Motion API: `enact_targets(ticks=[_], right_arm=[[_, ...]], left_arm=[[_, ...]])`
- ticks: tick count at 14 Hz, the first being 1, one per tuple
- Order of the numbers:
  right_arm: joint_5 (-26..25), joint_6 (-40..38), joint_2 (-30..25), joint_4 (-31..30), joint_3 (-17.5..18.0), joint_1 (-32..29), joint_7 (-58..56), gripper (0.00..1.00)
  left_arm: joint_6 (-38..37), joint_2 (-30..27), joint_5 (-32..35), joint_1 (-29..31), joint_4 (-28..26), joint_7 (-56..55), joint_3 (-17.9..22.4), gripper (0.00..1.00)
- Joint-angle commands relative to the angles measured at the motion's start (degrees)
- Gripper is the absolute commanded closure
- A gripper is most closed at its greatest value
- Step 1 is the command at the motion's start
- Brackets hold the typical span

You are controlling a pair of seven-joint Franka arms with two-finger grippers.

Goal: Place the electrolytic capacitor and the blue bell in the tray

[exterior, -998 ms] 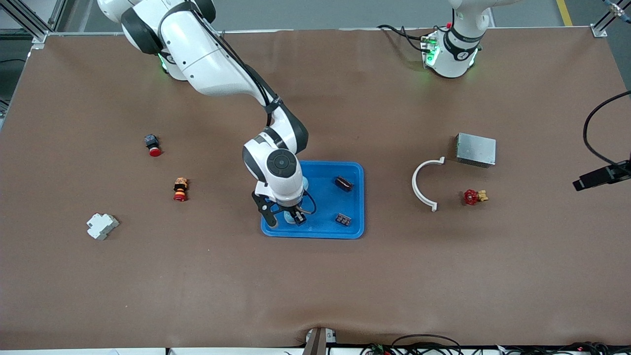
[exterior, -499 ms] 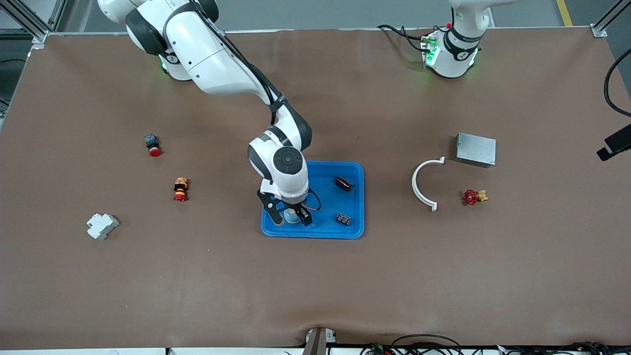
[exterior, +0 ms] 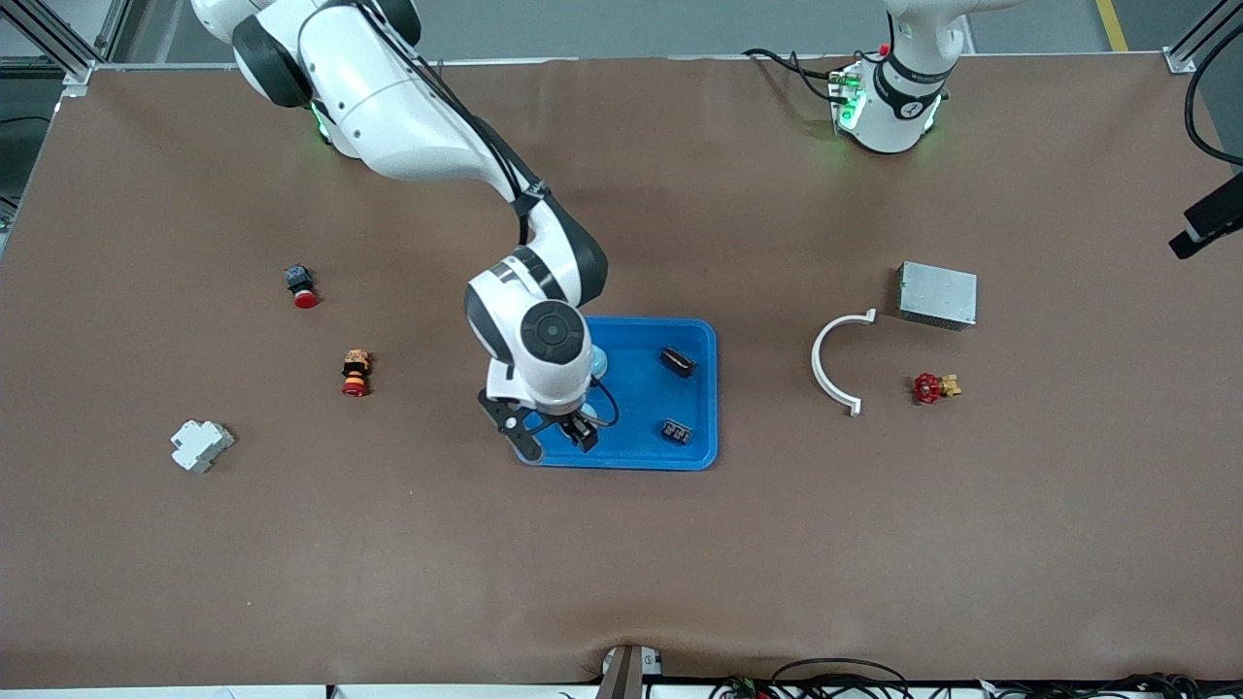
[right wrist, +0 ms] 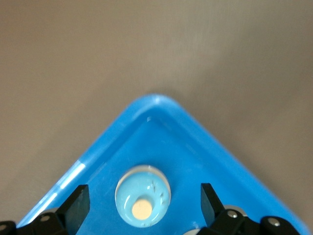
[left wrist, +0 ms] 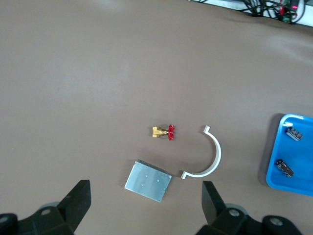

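My right hand [exterior: 554, 437] is over the tray [exterior: 641, 452], at the corner nearest the front camera on the right arm's end. Fingers [right wrist: 78, 203] spread wide, nothing between them. Blue bell [right wrist: 142, 196] sits upright in that tray corner, straight under the hand and centred between the fingers, not touched by either; pale disc on top visible in the right wrist view. In the front view the hand mostly hides it.

Two small dark parts also in the tray toward the left arm's end: one dark component [exterior: 678, 362] farther from the front camera, one second dark component [exterior: 676, 431] nearer. Both lie flat and apart from each other and from the bell. Can't tell which, if either, is the electrolytic capacitor.

My left hand [left wrist: 145, 204] waits high over the table's left-arm end, fingers wide, holding nothing. Its camera looks down on the white curved bracket [left wrist: 206, 159], the grey metal box [left wrist: 147, 180] and the red-handled brass valve [left wrist: 164, 132], with the tray's edge in frame.

Rest of the table [exterior: 621, 563], right arm's end: red push button [exterior: 301, 287], orange-and-red button part [exterior: 355, 373], white plastic block [exterior: 201, 445] nearest the front camera. All well apart from the tray.
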Motion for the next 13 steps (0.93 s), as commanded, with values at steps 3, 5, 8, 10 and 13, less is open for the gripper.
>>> enact_targets(ticks=[3, 5, 8, 10, 13], right_arm=[[0.6, -9.5, -4.2, 0.2, 0.2, -5.7, -26.3, 0.00], [1.0, -9.6, -7.0, 0.1, 0.4, -10.1, -35.5, 0.00], [1.1, -10.9, -9.4, -0.4, 0.4, -14.2, -47.6, 0.00], [1.1, -12.6, -10.8, -0.5, 0.3, -17.6, -55.7, 0.00], [1.1, -12.3, -13.1, -0.5, 0.3, -22.2, -63.4, 0.00]], left_arm=[[-0.3, -2.4, -1.1, -0.4, -0.5, 0.0, -3.9, 0.00], [-0.2, -2.1, -1.1, -0.5, 0.2, 0.0, -4.3, 0.00], [0.2, -1.1, -0.9, -0.8, 0.2, 0.2, -4.3, 0.00], [0.7, -1.1, -1.0, -0.7, 0.2, 0.2, -4.3, 0.00], [0.8, -1.2, -1.4, -0.6, 0.2, 0.8, -4.4, 0.00]])
